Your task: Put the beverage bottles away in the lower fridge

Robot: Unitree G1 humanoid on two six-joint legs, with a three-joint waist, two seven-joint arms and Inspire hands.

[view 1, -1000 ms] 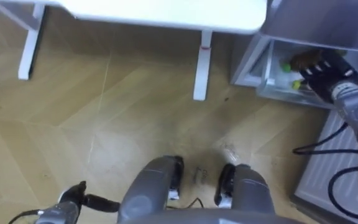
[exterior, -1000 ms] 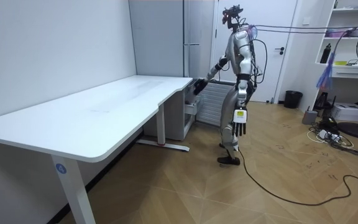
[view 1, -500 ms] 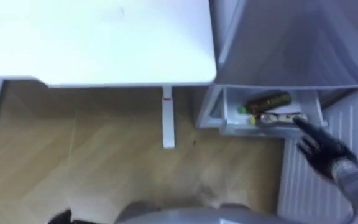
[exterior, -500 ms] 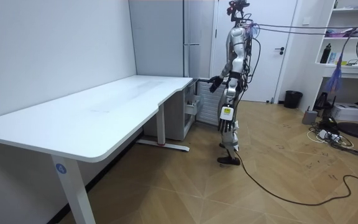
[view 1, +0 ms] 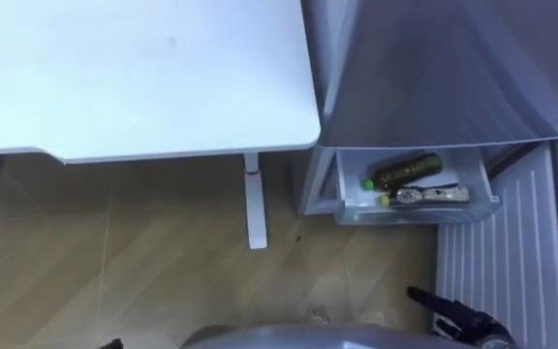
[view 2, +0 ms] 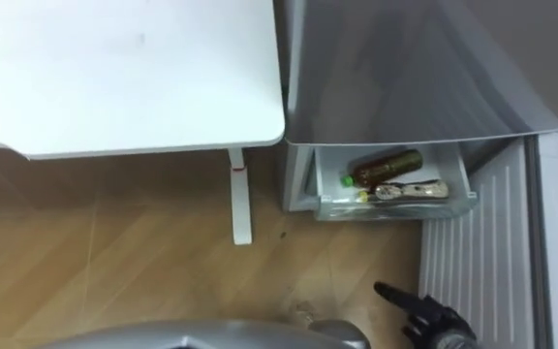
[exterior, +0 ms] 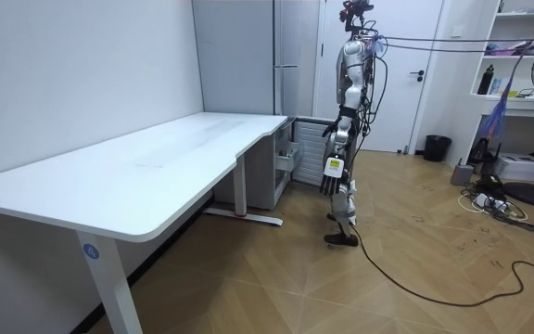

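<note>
The fridge's lower drawer [view 1: 417, 207] stands pulled out, with two drinks lying in it on their sides. One is a dark brown bottle [view 1: 407, 172] with a green cap, and in front of it lies a labelled bottle [view 1: 432, 195]. My right hand [view 1: 458, 318] hangs low, well in front of the drawer, open and holding nothing. In the room view my left hand [exterior: 332, 184] hangs at my side with relaxed fingers, and I stand upright before the fridge [exterior: 286, 56].
The white desk [view 1: 134, 78] sits left of the fridge, with its leg [view 1: 254, 208] close to the drawer. The open fridge door [view 1: 502, 262], ribbed on its inner side, stands to the right of the drawer. Wooden floor lies between the desk leg and me.
My right hand has come out of the drawer and dropped low, leaving both bottles inside. I have straightened up from a bend, and the eye view has shifted with that.
</note>
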